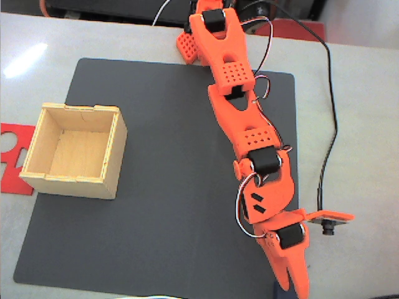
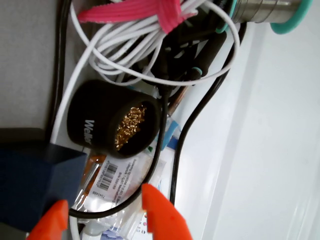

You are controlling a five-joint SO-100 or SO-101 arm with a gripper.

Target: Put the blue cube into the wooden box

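While the orange arm [image 1: 240, 118] stretches from the top of the fixed view down across the dark grey mat [image 1: 156, 205], its hand [image 1: 293, 280] points off the mat's lower right corner, far from the wooden box [image 1: 75, 151]. That box sits open-topped on the mat's left edge, its floor bare, with a flat red sheet [image 1: 12, 156] poking out from behind it onto the pale worktop [image 1: 368, 124]. A black cable [image 1: 330, 112] runs down the worktop to the right of the mat, toward a small camera on an orange bracket [image 1: 329, 219] beside the wrist.

In the wrist view the hand [image 2: 102, 212] is parted — two orange fingertips [image 2: 162, 212] rise from the bottom edge with a clear gap between them. The blue cube [image 2: 35, 180] fills the lower left, touching or just behind the left fingertip; whether it is pinched cannot be told. Beyond the cube lies clutter — a black round tip-cleaner pot [image 2: 107, 122] full of brass curls, a barcoded packet [image 2: 117, 175], and a tangle of white cables [image 2: 130, 45] bound with a pink strap [image 2: 135, 10].
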